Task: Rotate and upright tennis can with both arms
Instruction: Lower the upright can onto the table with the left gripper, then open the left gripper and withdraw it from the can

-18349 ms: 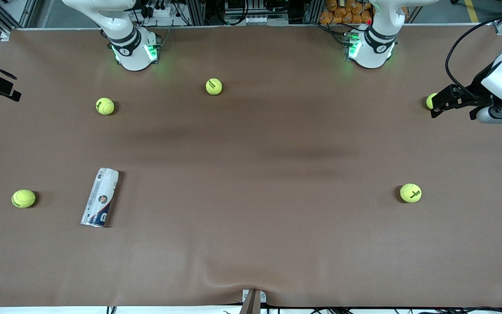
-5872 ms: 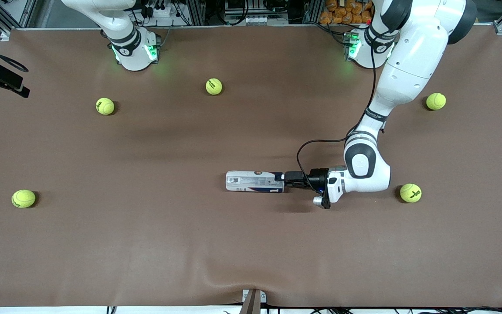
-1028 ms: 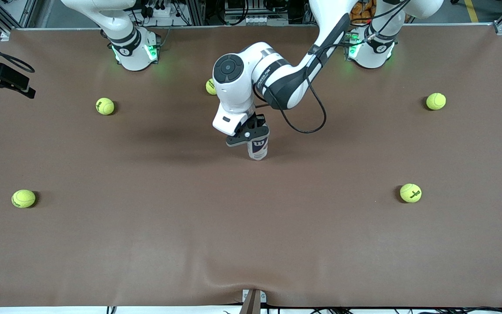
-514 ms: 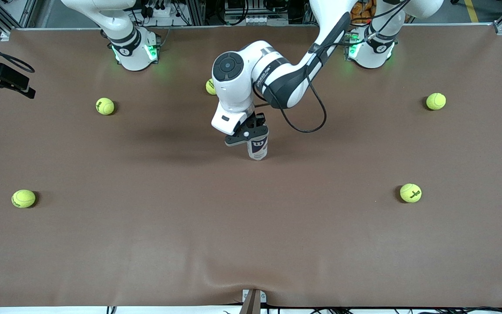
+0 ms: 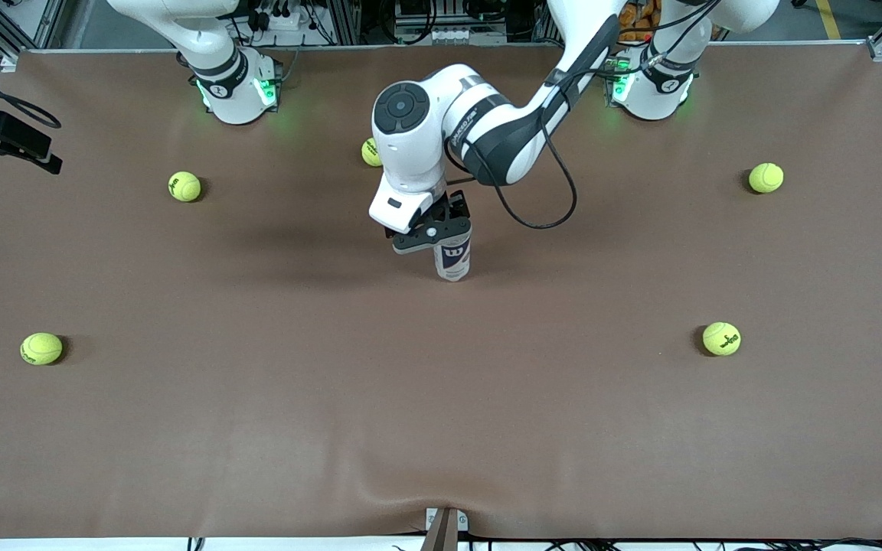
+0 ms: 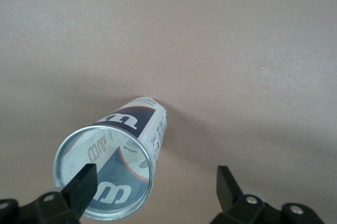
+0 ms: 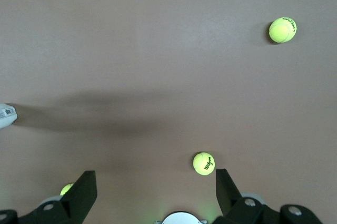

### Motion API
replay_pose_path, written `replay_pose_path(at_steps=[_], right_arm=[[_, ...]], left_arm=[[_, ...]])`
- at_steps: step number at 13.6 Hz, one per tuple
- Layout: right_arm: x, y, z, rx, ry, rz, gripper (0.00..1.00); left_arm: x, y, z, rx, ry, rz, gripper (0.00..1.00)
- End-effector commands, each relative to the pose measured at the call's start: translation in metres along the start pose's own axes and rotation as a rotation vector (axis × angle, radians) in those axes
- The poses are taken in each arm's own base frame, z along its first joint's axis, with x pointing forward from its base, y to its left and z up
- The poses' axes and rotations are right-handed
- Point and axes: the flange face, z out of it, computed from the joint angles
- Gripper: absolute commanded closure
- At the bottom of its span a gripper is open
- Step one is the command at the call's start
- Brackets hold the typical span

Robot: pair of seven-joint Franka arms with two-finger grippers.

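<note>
The tennis can (image 5: 452,262), clear with a white and navy label and a white "W", stands upright near the middle of the table. It also shows in the left wrist view (image 6: 134,126), seen from above with its open rim up. My left gripper (image 5: 441,229) is open just over the can's top, and in its wrist view (image 6: 155,187) one finger (image 6: 79,187) overlaps the rim. My right gripper (image 5: 47,159) waits open and empty, high over the right arm's end of the table (image 7: 155,192).
Several yellow-green tennis balls lie on the brown table: one (image 5: 370,151) partly hidden by the left arm, one (image 5: 184,186) near the right arm's base, one (image 5: 41,348), one (image 5: 721,338) and one (image 5: 766,177).
The can went from lying at the right arm's end to the middle, gripped by the left gripper, then upright. In the last second the left hand lifted slightly; the can stayed put.
</note>
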Motion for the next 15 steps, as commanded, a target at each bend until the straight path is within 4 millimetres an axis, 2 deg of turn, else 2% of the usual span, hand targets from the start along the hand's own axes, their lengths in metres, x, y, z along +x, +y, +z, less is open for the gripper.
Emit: replay_pose_path(at_steps=[1,4,7,8,10,12,14,15], right_arm=[[-0.001,-0.003,-0.001,-0.014,0.006,0.0,0.0],[-0.001,-0.004,-0.001,-0.014,0.006,-0.002,0.0],[-0.001,-0.004,-0.001,-0.016,0.006,-0.003,0.0],[-0.001,-0.004,-0.001,-0.014,0.005,-0.003,0.0],[-0.001,-0.004,-0.001,-0.014,0.005,-0.003,0.0],[-0.001,-0.004,-0.001,-0.014,0.005,-0.003,0.0],[-0.001,-0.004,-0.001,-0.016,0.006,-0.003,0.0],[-0.001,-0.004,-0.001,-0.014,0.005,-0.003,0.0]], left_arm=[[0.006,-0.012,-0.036,-0.011,0.017,-0.026,0.0],[0.01,-0.024,-0.065,-0.005,0.031,-0.046,0.0],[0.044,-0.059,-0.101,-0.008,0.027,-0.106,0.0],[0.062,-0.076,-0.116,-0.02,0.029,-0.14,0.0],[0.078,-0.098,-0.148,-0.051,0.056,-0.177,0.0],[0.104,-0.132,-0.179,-0.08,0.074,-0.23,0.0],[0.118,-0.161,-0.188,-0.036,0.052,-0.141,0.0],[0.117,-0.169,-0.199,-0.033,0.055,-0.062,0.0]])
